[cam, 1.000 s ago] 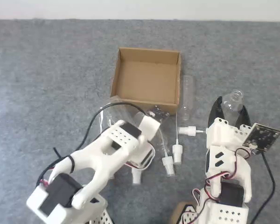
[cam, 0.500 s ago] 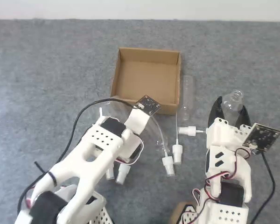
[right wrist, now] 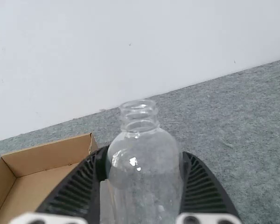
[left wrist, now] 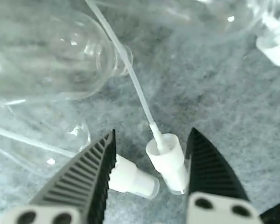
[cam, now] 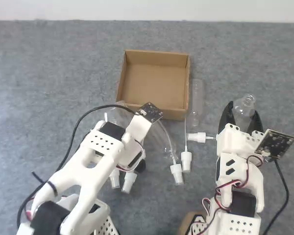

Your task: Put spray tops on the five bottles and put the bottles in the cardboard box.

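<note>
My right gripper [cam: 243,113] is shut on an upright clear bottle [cam: 245,104] with a bare, open neck [right wrist: 139,113], right of the cardboard box [cam: 156,83]. My left gripper [left wrist: 153,140] is open and low over the carpet. One white spray top [left wrist: 167,161] with a long dip tube lies between its fingers [left wrist: 91,177], and a second spray top [left wrist: 133,177] lies beside it. Clear bottles [left wrist: 51,56] lie just beyond. In the high view these two tops [cam: 129,182] poke out from under the left arm [cam: 105,159].
More spray tops lie between the arms [cam: 186,159], [cam: 176,172], [cam: 197,137]. A clear bottle [cam: 197,100] lies along the box's right wall. Other clear bottles [cam: 159,137] lie in front of the box. Grey carpet is open to the left and far side.
The left arm has swung left and risen a little, bringing its gripper over the two spray tops near its base. The right arm and its bottle have stayed put.
</note>
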Tool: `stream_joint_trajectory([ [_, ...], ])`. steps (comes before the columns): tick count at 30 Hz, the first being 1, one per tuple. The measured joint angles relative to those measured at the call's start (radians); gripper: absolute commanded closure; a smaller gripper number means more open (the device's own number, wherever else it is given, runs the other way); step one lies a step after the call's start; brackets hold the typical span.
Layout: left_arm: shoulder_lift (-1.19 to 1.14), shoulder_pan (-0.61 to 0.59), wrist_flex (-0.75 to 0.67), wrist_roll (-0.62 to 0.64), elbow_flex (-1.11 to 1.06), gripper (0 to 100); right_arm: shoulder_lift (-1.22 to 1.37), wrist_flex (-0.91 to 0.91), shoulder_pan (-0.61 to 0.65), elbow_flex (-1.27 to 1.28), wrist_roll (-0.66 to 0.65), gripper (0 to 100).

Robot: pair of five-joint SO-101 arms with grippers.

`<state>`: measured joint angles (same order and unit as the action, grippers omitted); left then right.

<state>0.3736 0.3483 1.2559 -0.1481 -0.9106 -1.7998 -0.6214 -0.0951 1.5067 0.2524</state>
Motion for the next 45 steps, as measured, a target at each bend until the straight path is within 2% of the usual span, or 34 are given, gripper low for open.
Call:
stream_joint_trajectory([
  [9,-0.284,-0.009,-0.031,-0.028,0.046,84,0.000,0.000,0.000,0.000,0.000,91.5],
  [19,-0.345,-0.008,0.244,-0.083,0.262,84,0.000,0.000,0.000,0.000,0.000,91.4],
  [23,-0.350,-0.008,0.267,-0.083,0.272,85,0.000,0.000,0.000,0.000,0.000,91.4],
  [30,-0.351,-0.008,0.152,-0.083,0.189,85,0.000,0.000,0.000,0.000,0.000,91.4],
  [38,-0.351,-0.008,0.097,-0.083,0.157,86,0.000,0.000,0.000,0.000,0.000,91.4],
  [43,-0.348,-0.005,0.006,-0.086,0.087,99,0.000,0.000,0.000,0.000,0.000,91.4],
  [45,-0.336,-0.002,-0.012,-0.086,0.071,99,0.000,0.000,0.000,0.000,0.000,91.4],
])
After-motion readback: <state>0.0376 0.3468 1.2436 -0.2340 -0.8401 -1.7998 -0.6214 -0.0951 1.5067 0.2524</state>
